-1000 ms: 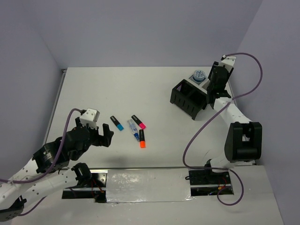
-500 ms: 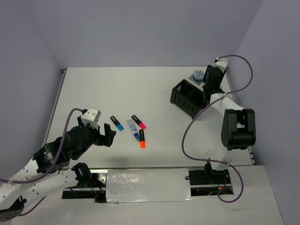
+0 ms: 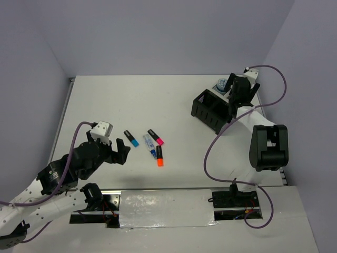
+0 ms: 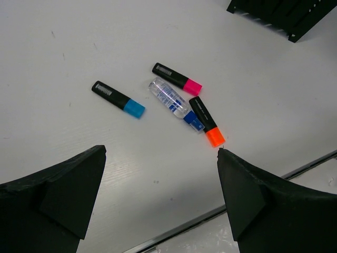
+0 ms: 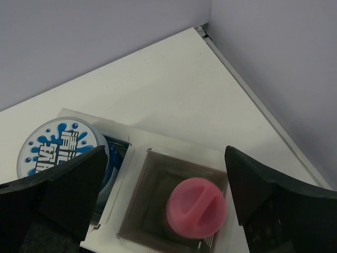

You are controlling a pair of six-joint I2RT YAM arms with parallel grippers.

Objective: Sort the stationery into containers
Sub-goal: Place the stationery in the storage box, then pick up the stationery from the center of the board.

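Observation:
My left gripper (image 4: pixel 161 151) (image 3: pixel 121 152) hangs open over bare table, just short of the stationery. There lie a blue-capped highlighter (image 4: pixel 118 99) (image 3: pixel 131 138), a pink-capped one (image 4: pixel 177 79) (image 3: pixel 155 136), a white-blue marker (image 4: pixel 174 103) (image 3: pixel 149 146) and an orange-capped highlighter (image 4: pixel 206 121) (image 3: pixel 159 156). My right gripper (image 5: pixel 166 150) (image 3: pixel 235 100) stands open above the white mesh container (image 5: pixel 138 154). A pink capsule-shaped item (image 5: pixel 196 207), blurred, sits in one compartment, free of the fingers. A blue-white patterned roll (image 5: pixel 58 150) (image 3: pixel 223 84) fills the other compartment.
The black organiser box (image 3: pixel 212 109) (image 4: pixel 284 13) stands just left of the white container, near the back right. The table's right edge and back corner (image 5: pixel 202 31) run close behind the white container. A metal strip (image 4: pixel 221 211) borders the near edge.
The right gripper has opened and let go of the pink capsule-shaped item, which now sits in the white container. The left arm edged slightly right.

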